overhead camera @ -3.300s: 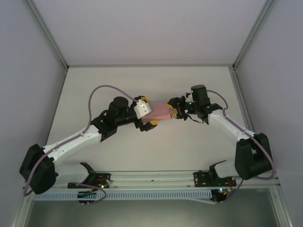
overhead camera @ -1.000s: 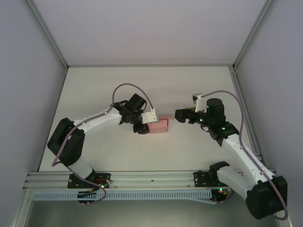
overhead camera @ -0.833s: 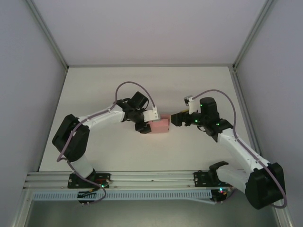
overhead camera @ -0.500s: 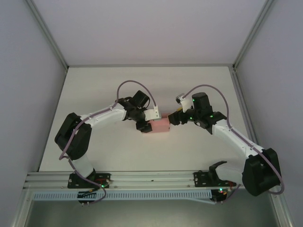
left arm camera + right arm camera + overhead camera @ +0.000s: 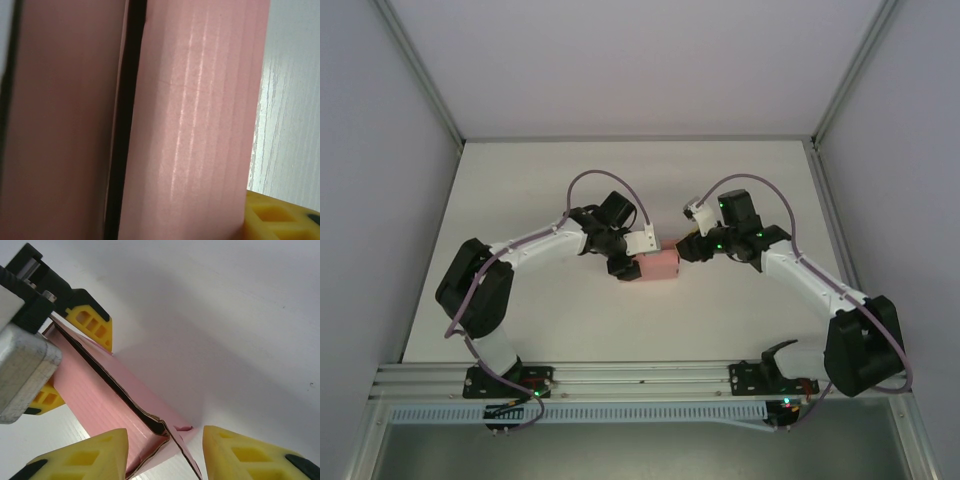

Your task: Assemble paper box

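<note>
The pink paper box (image 5: 660, 266) is held above the white table between the two arms. My left gripper (image 5: 631, 262) is shut on its left end; in the right wrist view its yellow fingers (image 5: 93, 325) press both sides of the box (image 5: 100, 395). The left wrist view is close up on pink card (image 5: 195, 125), with one yellow fingertip (image 5: 280, 220) at the lower right. My right gripper (image 5: 165, 452) is open around the box's right end, where a loose flap (image 5: 186, 452) stands ajar. Its left finger is at the box and its right finger stands apart from the flap.
The white table (image 5: 740, 180) stretches out behind and to both sides of the arms. Grey walls and metal frame posts (image 5: 430, 85) close it in. A metal rail (image 5: 640, 378) runs along the near edge.
My right gripper has moved back to the box's right end and its jaws are as far open as before. The left gripper and the box have come down.
</note>
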`<state>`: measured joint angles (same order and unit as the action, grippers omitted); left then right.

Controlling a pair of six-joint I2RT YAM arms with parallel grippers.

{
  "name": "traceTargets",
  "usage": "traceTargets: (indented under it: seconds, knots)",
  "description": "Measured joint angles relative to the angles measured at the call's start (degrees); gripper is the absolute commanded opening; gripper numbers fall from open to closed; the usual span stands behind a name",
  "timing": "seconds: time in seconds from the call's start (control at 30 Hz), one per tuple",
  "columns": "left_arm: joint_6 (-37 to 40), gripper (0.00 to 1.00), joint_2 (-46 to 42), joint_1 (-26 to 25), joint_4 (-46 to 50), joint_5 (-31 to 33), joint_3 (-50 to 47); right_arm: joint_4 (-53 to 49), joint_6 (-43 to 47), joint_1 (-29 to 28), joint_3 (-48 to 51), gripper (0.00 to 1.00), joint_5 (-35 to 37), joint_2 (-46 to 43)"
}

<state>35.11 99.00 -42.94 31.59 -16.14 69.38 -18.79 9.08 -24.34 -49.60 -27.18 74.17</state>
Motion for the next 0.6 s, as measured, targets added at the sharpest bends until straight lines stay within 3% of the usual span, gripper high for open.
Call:
traceTargets:
  seconds: [0.13, 0.2, 0.27, 0.37, 0.6]
  knots:
    - [0.0, 0.57, 0.0, 0.0, 0.0, 0.0, 0.0, -0.2, 0.3, 0.0, 0.0, 0.36, 0.2, 1.1]
    - [0.0, 0.57, 0.0, 0.0, 0.0, 0.0, 0.0, -0.4, 0.4, 0.0, -0.1, 0.26, 0.2, 1.8]
    - [0.0, 0.57, 0.0, 0.0, 0.0, 0.0, 0.0, -0.9, 0.4, 0.0, -0.4, 0.11, 0.4, 2.5]
    - [-0.1, 0.57, 0.0, 0.0, 0.0, 0.0, 0.1, -2.1, -0.3, 0.0, -2.1, 0.01, 0.5, 3.7]
    - [-0.7, 0.56, 0.4, 0.0, 0.3, 0.7, 0.4, -7.1, -7.7, -0.2, -7.4, 0.0, -0.1, 4.6]
